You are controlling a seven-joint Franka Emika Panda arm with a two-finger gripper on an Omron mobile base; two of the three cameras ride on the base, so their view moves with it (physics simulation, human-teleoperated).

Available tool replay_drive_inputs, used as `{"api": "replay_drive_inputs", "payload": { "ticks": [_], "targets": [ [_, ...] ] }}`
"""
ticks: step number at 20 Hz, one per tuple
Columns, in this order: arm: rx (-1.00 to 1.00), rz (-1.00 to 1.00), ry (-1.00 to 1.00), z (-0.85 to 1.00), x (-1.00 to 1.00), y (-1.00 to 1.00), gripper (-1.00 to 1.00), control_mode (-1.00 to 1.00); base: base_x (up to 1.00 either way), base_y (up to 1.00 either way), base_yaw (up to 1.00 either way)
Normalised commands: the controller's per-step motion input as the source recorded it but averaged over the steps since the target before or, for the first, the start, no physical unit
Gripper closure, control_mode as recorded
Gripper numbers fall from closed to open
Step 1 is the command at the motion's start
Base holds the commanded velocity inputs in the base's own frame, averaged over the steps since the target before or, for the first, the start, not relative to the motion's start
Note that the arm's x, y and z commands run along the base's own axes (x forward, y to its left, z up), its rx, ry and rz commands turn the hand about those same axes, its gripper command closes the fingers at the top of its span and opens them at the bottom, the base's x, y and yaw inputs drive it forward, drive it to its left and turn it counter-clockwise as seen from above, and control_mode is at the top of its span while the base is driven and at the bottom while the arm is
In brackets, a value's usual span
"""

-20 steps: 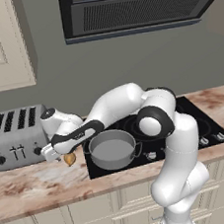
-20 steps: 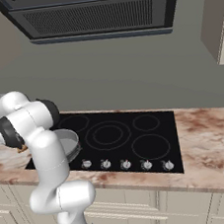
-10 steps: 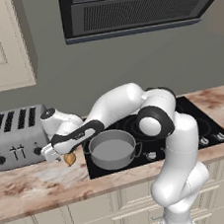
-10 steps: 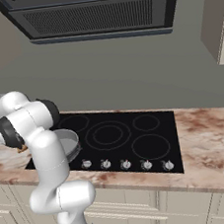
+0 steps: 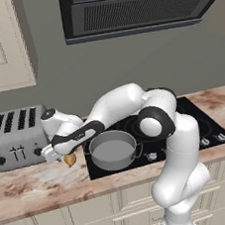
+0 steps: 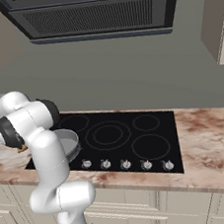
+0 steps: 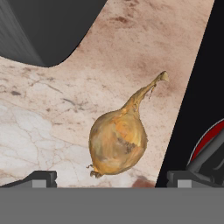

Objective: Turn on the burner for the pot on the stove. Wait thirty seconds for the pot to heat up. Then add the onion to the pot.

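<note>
We find the two-finger gripper (image 7: 112, 178) spread wide above the small yellow-brown onion (image 7: 118, 139), which lies on the marble surface (image 7: 52, 113) beside the black stove's (image 5: 201, 123) left edge. We judge the wait for the pot to heat in hand, the pickup still to come: descend, close, carry to the grey metal pot (image 5: 112, 152).

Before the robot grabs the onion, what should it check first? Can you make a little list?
1. Jaws open: ok. Both fingertips stand wide apart in the hand view.
2. Onion between the jaws: ok. It lies on the counter, centred between the tips.
3. Onion free of other things: ok. It rests apart from the stove edge and the toaster.
4. Pot ready on the stove: ok. It sits on the front burner nearest the onion, and looks empty.
5. Burner on: cannot tell for sure. A red glow shows by the pot in the hand view.
6. Pot heated long enough: cannot tell.
</note>
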Motion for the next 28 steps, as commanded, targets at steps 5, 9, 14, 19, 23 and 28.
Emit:
{"api": "replay_drive_inputs", "payload": {
  "ticks": [5, 9, 14, 19, 23, 28],
  "targets": [
    [0.0, 0.0, 0.0, 0.0, 0.0, 0.0, -1.0, -1.0, 0.0, 0.0, 0.0],
    [0.0, 0.0, 0.0, 0.0, 0.0, 0.0, -1.0, -1.0, 0.0, 0.0, 0.0],
    [0.0, 0.0, 0.0, 0.0, 0.0, 0.0, -1.0, -1.0, 0.0, 0.0, 0.0],
    [0.0, 0.0, 0.0, 0.0, 0.0, 0.0, -1.0, -1.0, 0.0, 0.0, 0.0],
    [0.0, 0.0, 0.0, 0.0, 0.0, 0.0, -1.0, -1.0, 0.0, 0.0, 0.0],
    [0.0, 0.0, 0.0, 0.0, 0.0, 0.0, -1.0, -1.0, 0.0, 0.0, 0.0]
  ]
}}
